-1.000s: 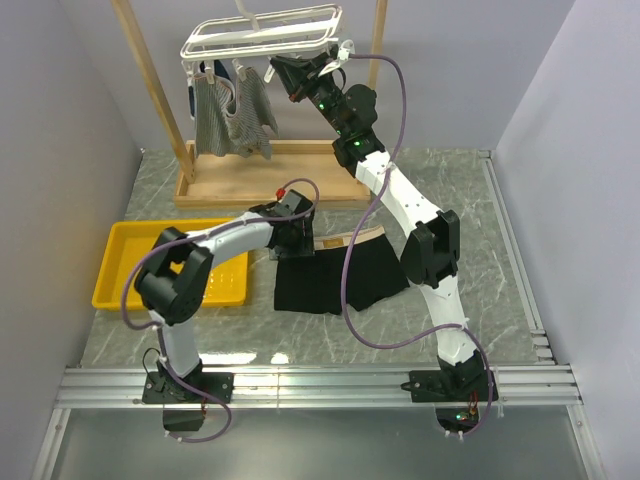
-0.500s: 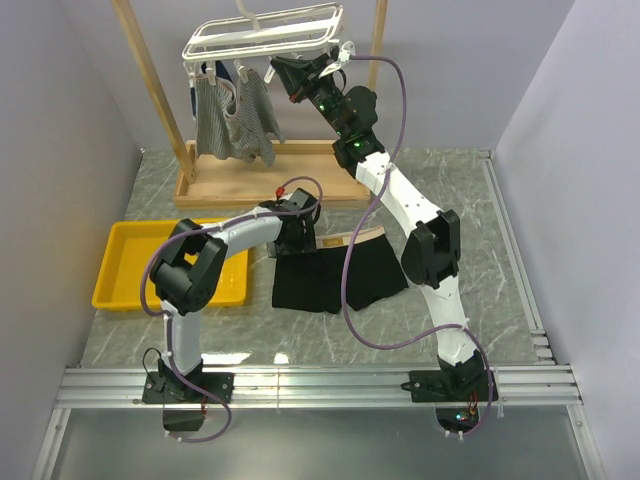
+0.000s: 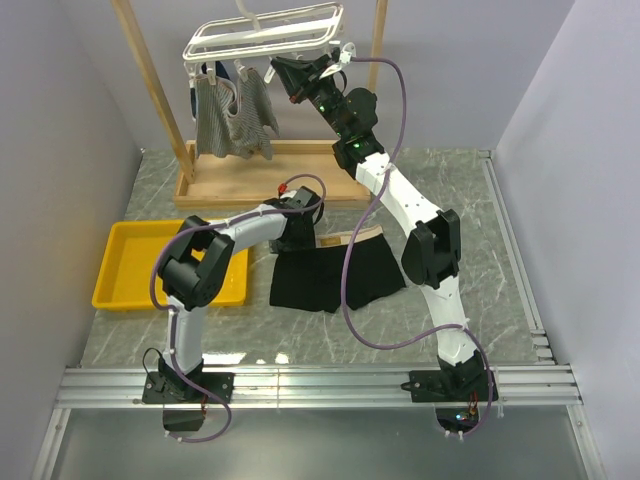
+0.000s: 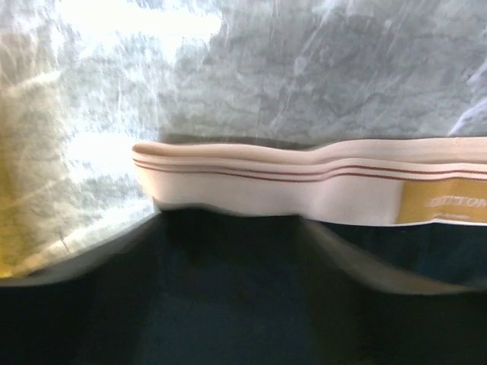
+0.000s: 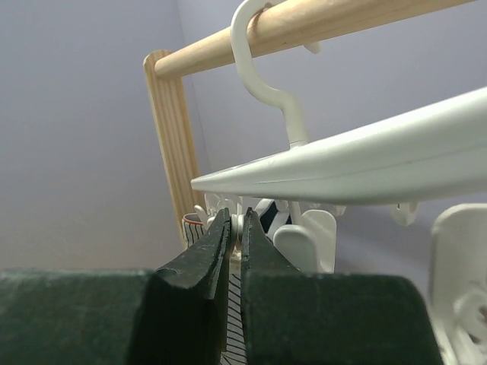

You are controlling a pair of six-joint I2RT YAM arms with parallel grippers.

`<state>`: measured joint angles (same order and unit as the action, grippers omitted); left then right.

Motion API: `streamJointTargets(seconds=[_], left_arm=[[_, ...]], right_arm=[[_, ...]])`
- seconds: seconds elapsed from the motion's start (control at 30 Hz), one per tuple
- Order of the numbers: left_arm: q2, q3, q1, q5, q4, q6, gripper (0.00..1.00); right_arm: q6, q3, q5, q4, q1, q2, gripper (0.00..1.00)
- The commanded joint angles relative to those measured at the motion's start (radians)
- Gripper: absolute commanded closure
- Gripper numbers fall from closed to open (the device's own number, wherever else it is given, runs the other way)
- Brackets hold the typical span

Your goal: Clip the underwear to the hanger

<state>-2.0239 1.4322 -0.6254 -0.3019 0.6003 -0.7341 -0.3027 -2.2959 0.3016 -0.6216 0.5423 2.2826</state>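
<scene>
The underwear (image 3: 335,278), black with a tan waistband (image 3: 350,238), lies flat on the table between the arms. In the left wrist view the waistband (image 4: 266,186) runs across the middle, with black fabric (image 4: 228,319) below. My left gripper (image 3: 297,230) is down at its upper left corner; its blurred fingers look spread over the black fabric just below the band (image 4: 230,228). The white hanger (image 3: 265,35) hangs from the wooden stand's rod. My right gripper (image 3: 278,70) is up under it, shut (image 5: 236,217) on a small white clip (image 5: 239,228) below the rack's bar (image 5: 365,156).
A grey striped garment (image 3: 232,115) hangs clipped under the hanger's left half, close to my right gripper. The wooden stand's base (image 3: 250,182) lies behind the underwear and its rod (image 5: 342,19) above. A yellow tray (image 3: 125,265) sits at the left. Purple cables loop over the underwear.
My left arm's elbow has swung in toward the underwear, and the wrist has edged back. The underwear's left edge has slid slightly left. The right arm has not moved.
</scene>
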Motion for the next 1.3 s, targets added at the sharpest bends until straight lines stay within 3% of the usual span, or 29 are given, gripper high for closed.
streamJointTargets(seconds=[0.0, 0.17, 0.2, 0.3, 0.37, 0.43, 0.47, 0.67, 0.7, 0.93, 1.03, 1.27], left_arm=[[-0.059, 0.001, 0.003, 0.015, -0.002, 0.006, 0.35], [-0.084, 0.010, 0.003, 0.024, -0.014, 0.019, 0.57], [-0.085, 0.011, 0.003, 0.027, -0.017, 0.025, 0.67], [-0.056, 0.004, 0.003, 0.012, -0.053, 0.055, 0.83], [0.021, -0.047, 0.003, 0.009, -0.138, 0.097, 0.87], [0.095, -0.108, 0.001, 0.004, -0.232, 0.151, 0.98], [0.172, -0.180, 0.000, 0.000, -0.340, 0.169, 1.00], [0.428, -0.461, -0.002, 0.044, -0.762, 0.406, 1.00], [0.450, -0.492, -0.002, 0.055, -0.877, 0.445, 1.00], [0.541, -0.651, 0.000, 0.055, -1.262, 0.770, 1.00], [0.544, -0.673, 0.015, 0.061, -1.374, 0.832, 1.00], [0.522, -0.540, 0.161, 0.231, -1.370, 0.759, 1.00]], right_arm=[[-0.015, 0.010, 0.002, -0.033, -0.004, -0.066, 1.00], [-0.013, 0.006, 0.004, -0.033, -0.004, -0.063, 1.00], [-0.012, 0.006, 0.007, -0.030, -0.004, -0.063, 1.00], [-0.010, 0.009, 0.008, -0.027, -0.005, -0.064, 1.00], [-0.009, 0.007, 0.011, -0.029, -0.005, -0.064, 1.00], [-0.009, 0.009, 0.011, -0.027, -0.007, -0.064, 1.00], [-0.009, 0.009, 0.011, -0.027, -0.005, -0.064, 1.00], [-0.021, 0.038, 0.002, -0.040, -0.010, -0.077, 1.00], [-0.026, 0.038, 0.004, -0.038, -0.010, -0.078, 1.00], [-0.052, 0.067, 0.004, -0.040, -0.013, -0.095, 1.00], [-0.058, 0.072, 0.004, -0.044, -0.016, -0.098, 1.00], [-0.067, 0.088, 0.008, -0.052, -0.018, -0.112, 1.00]])
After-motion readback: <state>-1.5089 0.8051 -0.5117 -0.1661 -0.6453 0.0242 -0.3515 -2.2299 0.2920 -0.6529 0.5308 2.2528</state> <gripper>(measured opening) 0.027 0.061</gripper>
